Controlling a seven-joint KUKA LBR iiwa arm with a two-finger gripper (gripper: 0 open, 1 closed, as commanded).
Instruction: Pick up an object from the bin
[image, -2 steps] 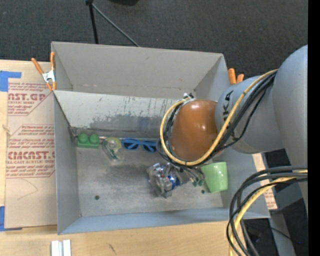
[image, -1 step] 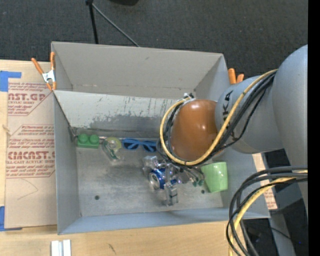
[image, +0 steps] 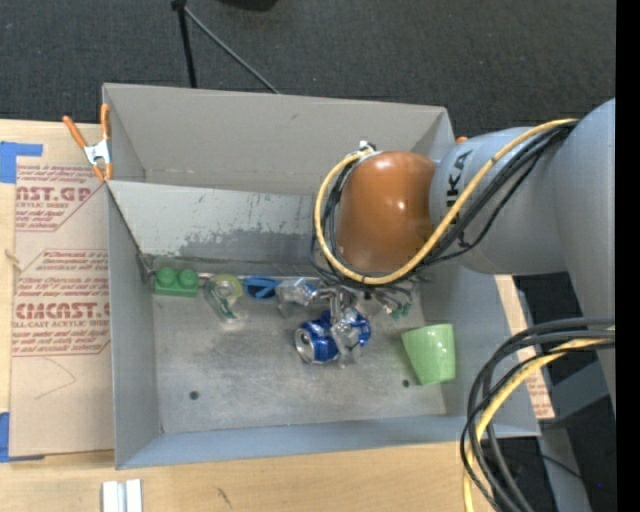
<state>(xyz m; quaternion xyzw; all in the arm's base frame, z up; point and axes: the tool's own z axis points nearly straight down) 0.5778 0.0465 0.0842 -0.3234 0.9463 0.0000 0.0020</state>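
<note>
Left of the grey bin (image: 250, 130), a cardboard sheet (image: 55, 380) carries red print reading "CAST.GP" and, lower down, "CAST ACRYLIC SHEET". Right of the bin, black letters "KA" mark the robot arm (image: 545, 210), the rest hidden.

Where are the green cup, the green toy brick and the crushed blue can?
green cup (image: 430, 355): camera view, its side wall.
green toy brick (image: 175, 283): camera view, its top face.
crushed blue can (image: 320, 344): camera view, its dented side.

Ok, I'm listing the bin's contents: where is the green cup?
In the camera view the green cup sits at the right end of the bin floor, just right of the crushed blue can.
</note>
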